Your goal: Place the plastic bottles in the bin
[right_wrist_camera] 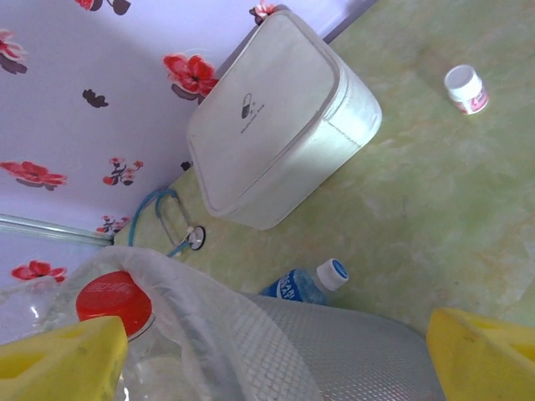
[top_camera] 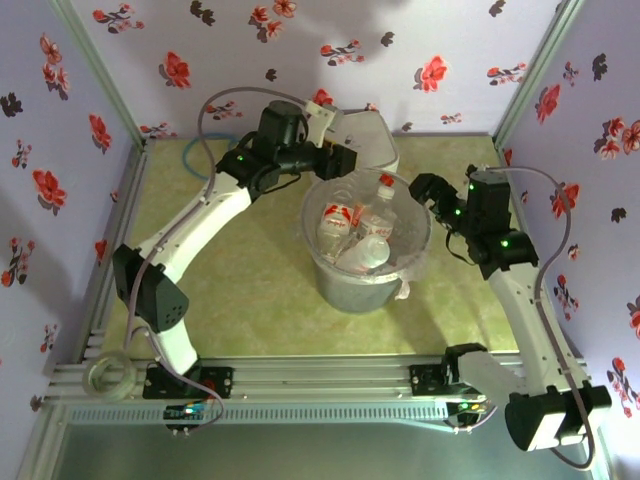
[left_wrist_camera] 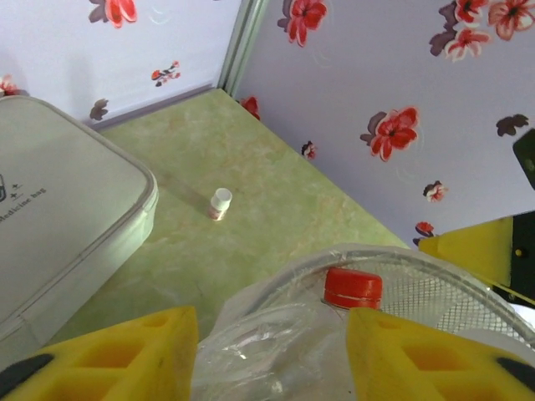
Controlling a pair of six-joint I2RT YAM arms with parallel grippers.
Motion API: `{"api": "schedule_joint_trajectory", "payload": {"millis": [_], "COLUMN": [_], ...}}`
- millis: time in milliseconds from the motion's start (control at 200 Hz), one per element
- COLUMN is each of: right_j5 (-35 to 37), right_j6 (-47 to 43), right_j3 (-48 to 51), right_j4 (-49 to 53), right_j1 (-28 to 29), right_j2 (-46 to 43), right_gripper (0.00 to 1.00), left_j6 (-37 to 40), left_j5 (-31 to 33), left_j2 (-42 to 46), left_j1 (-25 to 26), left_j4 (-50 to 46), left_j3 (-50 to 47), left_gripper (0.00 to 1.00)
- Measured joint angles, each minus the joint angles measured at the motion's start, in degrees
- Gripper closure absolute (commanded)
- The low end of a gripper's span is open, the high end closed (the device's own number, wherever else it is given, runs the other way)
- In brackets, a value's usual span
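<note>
The bin [top_camera: 352, 290] stands mid-table with three clear bottles [top_camera: 336, 218] lying in its bag. A red-capped bottle [left_wrist_camera: 353, 288] leans just inside the far rim [left_wrist_camera: 443, 280], and its red cap [right_wrist_camera: 114, 299] is also in the right wrist view. My left gripper [top_camera: 345, 168] [left_wrist_camera: 272, 351] hovers at that rim. Its jaws stand partly apart and clear crinkled plastic fills the gap; whether they press on it I cannot tell. My right gripper [top_camera: 425, 190] [right_wrist_camera: 276, 359] is wide open beside the bin's right wall [right_wrist_camera: 351, 351]. A blue-labelled bottle [right_wrist_camera: 305, 284] lies on the table behind the bin.
A white rounded box [top_camera: 365, 135] [left_wrist_camera: 58, 209] [right_wrist_camera: 276, 125] sits at the back, close behind the bin. A tiny white pill bottle [left_wrist_camera: 220, 203] [right_wrist_camera: 466, 88] stands on the green table. A teal tube [top_camera: 195, 155] [right_wrist_camera: 171, 221] lies back left. A tape roll [top_camera: 110, 375] rests at the near-left rail.
</note>
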State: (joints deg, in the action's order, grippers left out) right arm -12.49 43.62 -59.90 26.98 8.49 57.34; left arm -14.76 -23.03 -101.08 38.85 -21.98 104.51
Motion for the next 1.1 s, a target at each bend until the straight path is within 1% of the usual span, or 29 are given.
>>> {"api": "schedule_joint_trajectory", "payload": {"millis": [60,305,435,585,700,840,930,1030,1100], "right_j5": [-0.31,-0.68,-0.68,-0.66,-1.51,-5.18,-6.19,-5.44,-4.48], "right_j6": [0.02,-0.02,-0.07,-0.59,-2.34,-6.73,-10.78,-15.04,-16.74], "right_j3": [0.0,0.0,0.0,-0.07,-1.68,-7.61,-11.28,-14.12,-14.51], "right_j4": [-0.17,-0.17,-0.17,-0.11,0.7,1.55,2.12,4.13,5.05], "right_j1": [0.0,0.0,0.0,0.0,0.0,1.03,4.79,10.27,11.89], "right_j2": [0.0,0.0,0.0,-0.26,-1.84,-4.33,-5.31,-5.11,-4.61], "right_gripper": [0.07,0.07,0.07,0.07,0.07,0.09,0.1,0.1,0.1], "left_j6": [-0.33,-1.33,-1.42,-1.64,-1.9,-2.93,-3.65,-3.98,-3.96], "left_j5": [-0.39,-1.68,-1.9,-2.21,-2.32,-2.49,-2.21,0.52,2.27], "left_j2": [-0.02,0.79,3.52,9.27,13.29,14.99,14.99,14.6,13.86], "left_j1": [0.0,-1.81,-4.11,-7.8,-10.54,-12.52,-13.18,-13.38,-13.38], "left_j4": [-0.33,-2.36,-2.99,-2.01,-1.22,0.66,1.86,1.66,1.44], "left_j3": [0.0,-0.46,-1.79,-5.09,-8.13,-12.22,-16.04,-20.39,-22.56], "left_gripper": [0.35,0.18,0.13,0.07,0.07,0.07,0.08,0.08,0.09]}}
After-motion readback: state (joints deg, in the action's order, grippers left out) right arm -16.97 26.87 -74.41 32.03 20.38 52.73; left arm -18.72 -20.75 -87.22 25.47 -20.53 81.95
